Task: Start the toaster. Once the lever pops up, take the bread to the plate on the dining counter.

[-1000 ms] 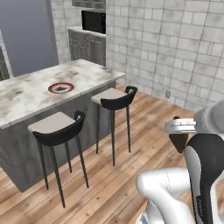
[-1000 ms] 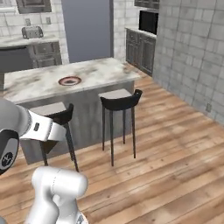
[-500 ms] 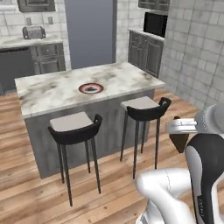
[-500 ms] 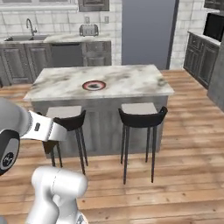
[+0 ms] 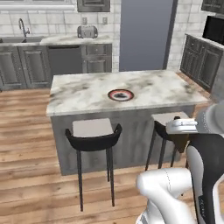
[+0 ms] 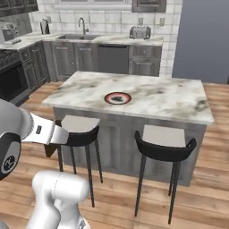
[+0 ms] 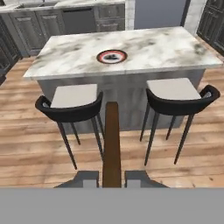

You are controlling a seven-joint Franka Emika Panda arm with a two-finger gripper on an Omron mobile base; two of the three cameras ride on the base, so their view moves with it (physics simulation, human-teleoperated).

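Observation:
The dining counter [image 5: 83,94] [image 6: 179,100] [image 7: 162,48], a marble-topped island on a grey base, stands straight ahead. On it rests the red-rimmed plate [image 5: 120,94] [image 6: 117,98] [image 7: 111,56], near the middle of the top. My gripper [image 7: 112,178] [image 5: 180,135] [image 6: 48,144] hangs well short of the island, above the floor before the stools, shut on the bread [image 7: 112,140]. The dark-brown slice shows edge-on, pointing toward the plate. The grey toaster [image 5: 87,31] [image 6: 140,32] sits far back on the rear worktop.
Two black bar stools with pale seats [image 7: 72,98] [image 7: 177,92] stand along the island's near side, between me and the plate. Behind are dark cabinets, a sink with tap [image 6: 82,27], an oven [image 6: 13,78] at left and a tall grey fridge [image 5: 146,35]. Wooden floor surrounds the island.
The base has turned and driven, so the whole scene has swung round: the island now lies square in front and closer. The gripper still holds the bread as before.

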